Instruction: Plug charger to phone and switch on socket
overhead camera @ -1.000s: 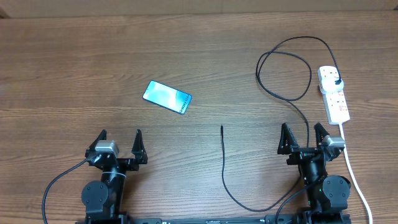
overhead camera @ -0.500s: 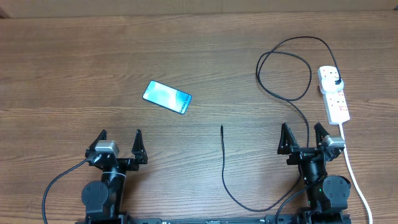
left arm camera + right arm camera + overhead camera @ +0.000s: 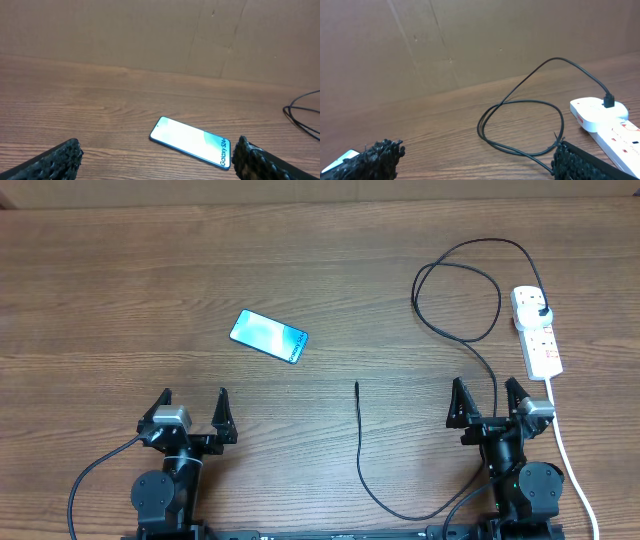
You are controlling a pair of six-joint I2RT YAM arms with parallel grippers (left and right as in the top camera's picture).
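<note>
The phone (image 3: pixel 268 336) lies flat on the wooden table with its light blue screen up; it also shows in the left wrist view (image 3: pixel 191 141). The black charger cable (image 3: pixel 458 290) loops at the right, its plug (image 3: pixel 541 310) in the white socket strip (image 3: pixel 535 332), and its connector tip (image 3: pixel 357 386) lies loose mid-table. The loop (image 3: pixel 520 125) and socket (image 3: pixel 605 120) show in the right wrist view. My left gripper (image 3: pixel 194 408) is open and empty, near the phone's front. My right gripper (image 3: pixel 487 400) is open and empty, with the cable lying on the table below it.
The socket's white cord (image 3: pixel 570 465) runs down the right side past the right arm. A brown cardboard wall (image 3: pixel 150 35) stands behind the table. The black cable curves along the front edge (image 3: pixel 400 510) between the two arm bases.
</note>
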